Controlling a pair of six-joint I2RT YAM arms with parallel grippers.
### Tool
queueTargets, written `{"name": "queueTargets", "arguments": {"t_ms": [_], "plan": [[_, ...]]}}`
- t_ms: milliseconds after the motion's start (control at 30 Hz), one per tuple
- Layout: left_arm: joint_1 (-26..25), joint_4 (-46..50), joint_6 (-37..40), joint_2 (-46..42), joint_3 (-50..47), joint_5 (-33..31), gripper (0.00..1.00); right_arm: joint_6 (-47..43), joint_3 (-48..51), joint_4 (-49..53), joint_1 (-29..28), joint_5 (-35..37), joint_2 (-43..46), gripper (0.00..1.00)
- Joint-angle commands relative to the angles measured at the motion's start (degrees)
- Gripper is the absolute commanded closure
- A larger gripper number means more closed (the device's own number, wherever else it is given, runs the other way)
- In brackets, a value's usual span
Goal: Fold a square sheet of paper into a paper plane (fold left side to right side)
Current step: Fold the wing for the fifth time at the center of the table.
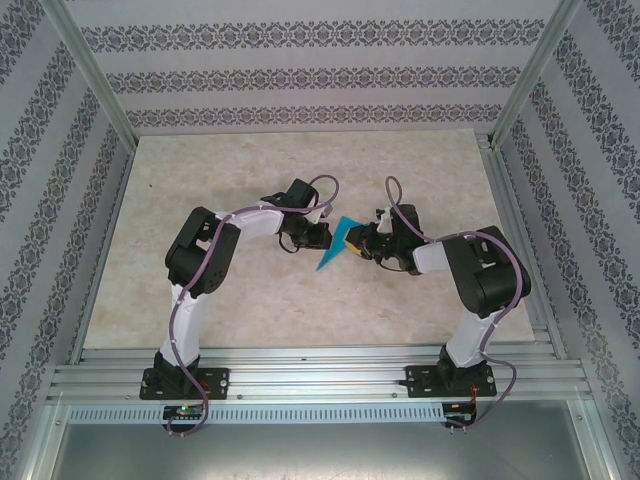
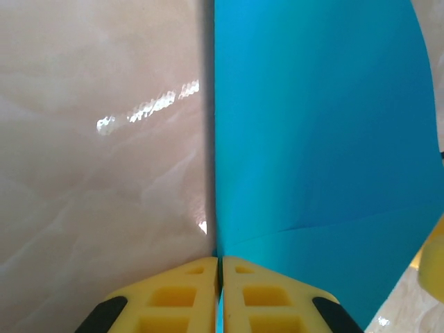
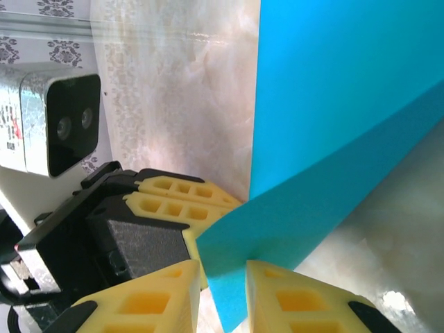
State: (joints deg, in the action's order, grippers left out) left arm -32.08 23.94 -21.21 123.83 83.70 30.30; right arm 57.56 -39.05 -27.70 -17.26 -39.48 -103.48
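The cyan-blue sheet of paper hangs between my two grippers at mid-table, partly folded, with a pointed tip toward the near left. My left gripper is shut on one edge. In the left wrist view its yellow fingers pinch the edge and the paper rises to the right. My right gripper faces it from the other side. In the right wrist view my right gripper has its jaws apart, with a folded corner of the paper in the gap. The left gripper clamps the paper just behind.
The marble-patterned table has bare room all round the grippers. Patterned walls and metal frame posts bound it on three sides. An aluminium rail holds both arm bases at the near edge.
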Motion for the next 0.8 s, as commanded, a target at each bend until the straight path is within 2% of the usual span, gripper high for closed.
{"name": "queueTargets", "arguments": {"t_ms": [0, 767], "plan": [[-2.93, -1.35, 0.57, 3.7, -0.12, 0.03, 0.9, -0.21, -1.97, -0.77, -0.68, 1.12, -1.18, 0.76], [-3.0, -2.15, 0.53, 3.7, -1.0, -0.04, 0.92, -3.55, -5.69, 4.48, -1.2, 2.4, -3.95, 0.75]]}}
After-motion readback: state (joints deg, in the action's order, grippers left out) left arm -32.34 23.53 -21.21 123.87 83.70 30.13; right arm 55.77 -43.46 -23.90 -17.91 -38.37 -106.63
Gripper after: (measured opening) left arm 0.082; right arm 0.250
